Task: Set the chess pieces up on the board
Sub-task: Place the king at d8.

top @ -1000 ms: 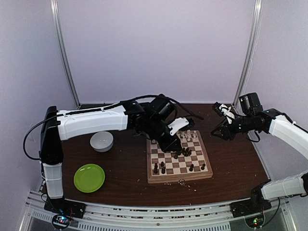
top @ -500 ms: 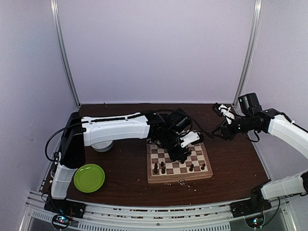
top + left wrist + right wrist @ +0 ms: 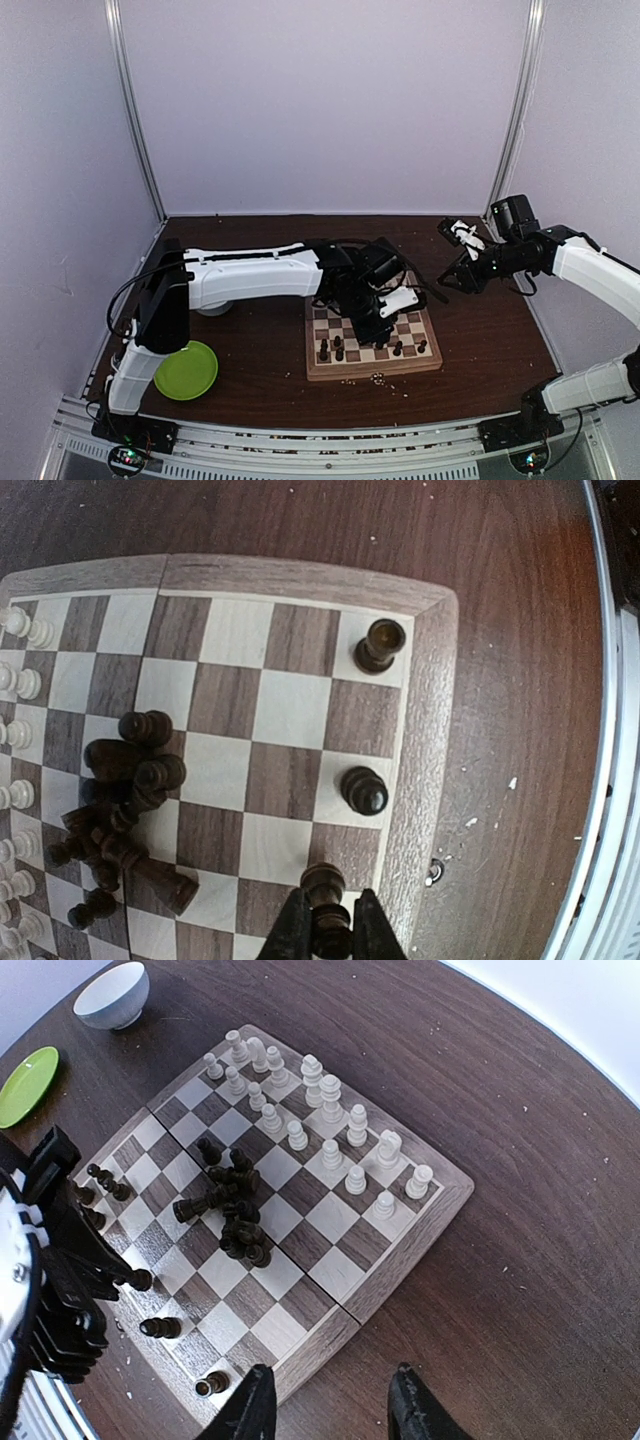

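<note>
1. My left claw (image 3: 331, 920) is clamped on a dark piece (image 3: 330, 938) over the outermost file of the board (image 3: 432, 680), right beside its frame. A dark knob (image 3: 322, 881) sits just past the fingertips. I cannot tell whether it is the top of the held piece or a separate piece.
2. Further along that file, 2 dark pieces stand upright and well apart: 1 mid-file (image 3: 363, 790) and 1 on the corner square (image 3: 381, 643).
3. Toward the middle of the board lies a heap of dark pieces (image 3: 120, 810), toppled and touching each other.
4. My right claw (image 3: 330, 1410) hangs gaping above the brown surface (image 3: 480, 330) beside the board, with nothing between its fingers.
5. A green plate (image 3: 186, 369) sits at the near left, and pale crumbs (image 3: 378, 378) lie by the board's near edge.
6. From above, my left arm (image 3: 260, 275) lies across the far half of the board and covers most of a white bowl (image 3: 112, 1010).
7. The right wrist view shows what that arm hides: cream pieces (image 3: 310, 1110) standing in 2 rows along the far side. It also shows the bowl beyond the plate.
8. Both wrist views show the grip itself. From above, the claw is a dark blur over the squares.
</note>
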`<state>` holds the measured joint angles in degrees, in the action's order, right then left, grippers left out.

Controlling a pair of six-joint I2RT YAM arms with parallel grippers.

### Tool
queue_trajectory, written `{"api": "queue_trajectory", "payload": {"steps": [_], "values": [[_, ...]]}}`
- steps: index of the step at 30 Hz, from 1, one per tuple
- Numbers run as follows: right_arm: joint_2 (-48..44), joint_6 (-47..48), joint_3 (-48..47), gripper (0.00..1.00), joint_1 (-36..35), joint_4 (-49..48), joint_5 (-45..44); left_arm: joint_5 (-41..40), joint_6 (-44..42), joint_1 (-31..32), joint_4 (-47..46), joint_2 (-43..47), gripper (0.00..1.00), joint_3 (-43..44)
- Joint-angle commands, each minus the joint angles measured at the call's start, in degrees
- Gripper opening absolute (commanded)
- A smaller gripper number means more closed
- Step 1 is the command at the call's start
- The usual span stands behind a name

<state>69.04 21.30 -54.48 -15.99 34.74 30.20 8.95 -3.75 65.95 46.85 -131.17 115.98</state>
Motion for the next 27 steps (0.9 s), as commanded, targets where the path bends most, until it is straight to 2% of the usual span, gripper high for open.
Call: {"api": "queue_trajectory", "payload": {"steps": [1,27], "values": [[0.2,0.9,-0.5,0.39,0.3,0.3,0.2,-0.1,-1.7,0.8,1.6,-2.2,0.04,2.8],[1.4,1.3,-1.0,0.39,0.4,1.3,1.3,0.4,-2.2,1.5,1.7,-3.7,0.05,3.0]]}}
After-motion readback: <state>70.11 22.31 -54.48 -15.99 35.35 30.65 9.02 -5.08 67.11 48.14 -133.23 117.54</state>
